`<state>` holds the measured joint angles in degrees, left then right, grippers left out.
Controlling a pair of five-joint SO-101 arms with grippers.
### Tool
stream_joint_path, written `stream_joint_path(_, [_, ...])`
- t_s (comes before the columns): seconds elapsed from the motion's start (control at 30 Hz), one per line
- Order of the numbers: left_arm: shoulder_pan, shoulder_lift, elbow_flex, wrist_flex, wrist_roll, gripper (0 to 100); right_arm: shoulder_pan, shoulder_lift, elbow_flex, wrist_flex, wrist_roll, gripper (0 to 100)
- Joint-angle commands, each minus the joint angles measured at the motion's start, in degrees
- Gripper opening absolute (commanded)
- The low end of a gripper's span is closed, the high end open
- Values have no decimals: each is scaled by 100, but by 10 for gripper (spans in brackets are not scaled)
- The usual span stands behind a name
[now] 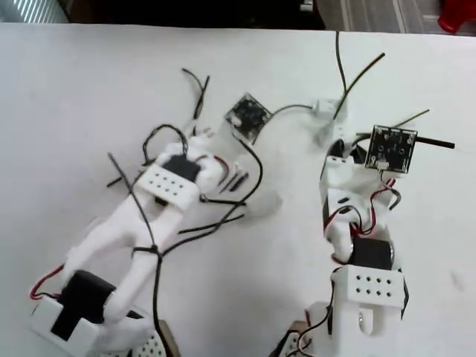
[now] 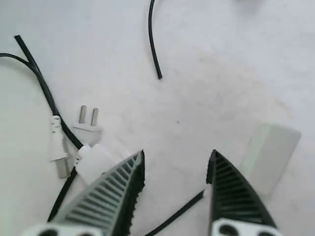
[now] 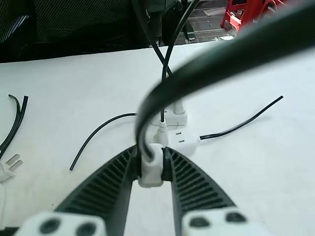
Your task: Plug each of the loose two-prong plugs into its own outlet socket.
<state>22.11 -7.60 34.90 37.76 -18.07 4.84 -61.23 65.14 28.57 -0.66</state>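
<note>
One white plug (image 3: 150, 172) is clamped between the fingers of the right gripper (image 3: 150, 151), and its black cable (image 3: 211, 59) arches upward. The white outlet socket (image 3: 179, 139) lies on the table (image 3: 74, 78) just beyond. A second two-prong plug (image 2: 88, 125) lies flat on the table, prongs bare, near the left gripper (image 2: 177, 153), whose jaws stand apart and hold nothing. A white block (image 2: 269, 147) rests near that gripper.

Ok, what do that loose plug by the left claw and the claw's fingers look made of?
Plug: smooth white body, likely moulded plastic; two dull grey prongs, apparently metal. Left claw fingers: dark grey, matte, ridged, perhaps plastic or rubber.
</note>
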Motion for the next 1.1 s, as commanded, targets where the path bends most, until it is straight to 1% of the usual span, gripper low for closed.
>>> stream_joint_path(0.0, [391, -242, 281, -378, -211, 210, -48, -84, -281, 13, -70, 17])
stream_joint_path(0.3, [1534, -259, 932, -404, -229, 207, -48, -84, -281, 13, -70, 17])
stream_joint_path(0.47, [1868, -303, 985, -97, -229, 207, -40, -84, -281, 13, -70, 17])
stream_joint_path(0.57, [1895, -321, 967, 35, -229, 207, -31, -84, -281, 13, -70, 17])
stream_joint_path(0.63, [1771, -400, 967, 44, -220, 206, -22, -84, -281, 13, -70, 17])
stream_joint_path(0.73, [1411, -980, 941, 281, -220, 186, -22, -84, -281, 22, -70, 17])
stream_joint_path(0.9, [796, -2457, 923, 1257, -220, 183, -57, -84, -308, 48, -53, 17])
stream_joint_path(0.97, [409, -2967, 932, 1653, -185, 181, -189, -84, -387, 277, -26, 17])
stream_joint_path(1.07, [-286, -3556, 1029, 2066, 167, 181, -602, -84, -677, 1015, -18, 17])
